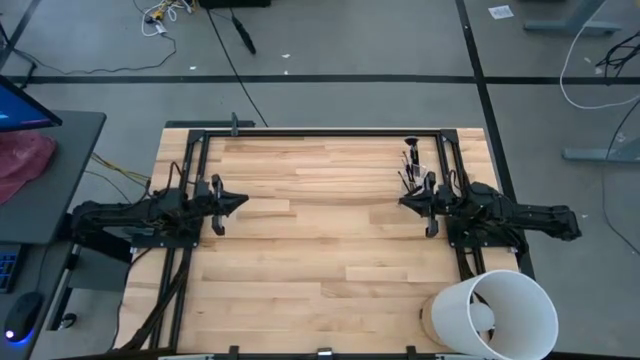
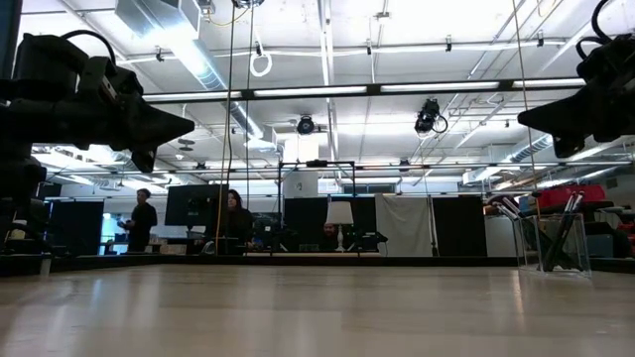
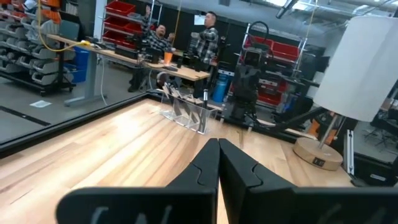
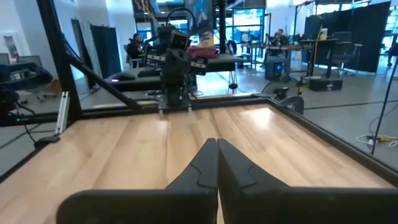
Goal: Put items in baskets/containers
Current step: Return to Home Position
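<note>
L gripper (image 1: 238,204) over table's left side, fingers together, empty. R gripper (image 1: 405,203) over right side, likewise together, empty. Brushes (image 1: 410,162) stand in cup (image 2: 556,248) just beside R gripper.

Bright overhead lighting, soft wrist-view blur

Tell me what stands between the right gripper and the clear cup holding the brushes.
Nothing visible does. The right gripper, shut, hangs beside the clear cup of brushes, with only bare table between. The white lamp stands on the arm's other side. The left gripper waits shut opposite.
</note>
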{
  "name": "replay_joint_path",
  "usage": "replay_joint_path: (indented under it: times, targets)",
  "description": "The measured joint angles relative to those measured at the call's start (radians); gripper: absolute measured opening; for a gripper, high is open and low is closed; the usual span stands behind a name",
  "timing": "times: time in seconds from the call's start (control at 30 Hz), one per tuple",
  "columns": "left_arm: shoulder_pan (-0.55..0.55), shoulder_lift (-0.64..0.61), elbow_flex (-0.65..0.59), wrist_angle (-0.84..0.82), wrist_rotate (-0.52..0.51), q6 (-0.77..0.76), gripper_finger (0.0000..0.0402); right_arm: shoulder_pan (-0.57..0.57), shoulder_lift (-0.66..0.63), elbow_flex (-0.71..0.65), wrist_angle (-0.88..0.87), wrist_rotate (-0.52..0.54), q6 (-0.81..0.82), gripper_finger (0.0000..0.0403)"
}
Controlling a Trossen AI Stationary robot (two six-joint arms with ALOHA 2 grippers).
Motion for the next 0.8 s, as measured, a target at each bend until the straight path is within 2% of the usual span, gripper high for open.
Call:
replay_joint_path:
  times: [0.37,0.8]
  targets:
    - [0.0,0.0,0.0,0.0,-0.002,-0.006,0.0009,0.0,0.006,0.0,0.0,-0.003,-0.001,0.0026]
    - [0.0,0.0,0.0,0.0,-0.002,-0.006,0.0009,0.005,0.005,0.0,0.0,-0.002,-0.001,0.0029]
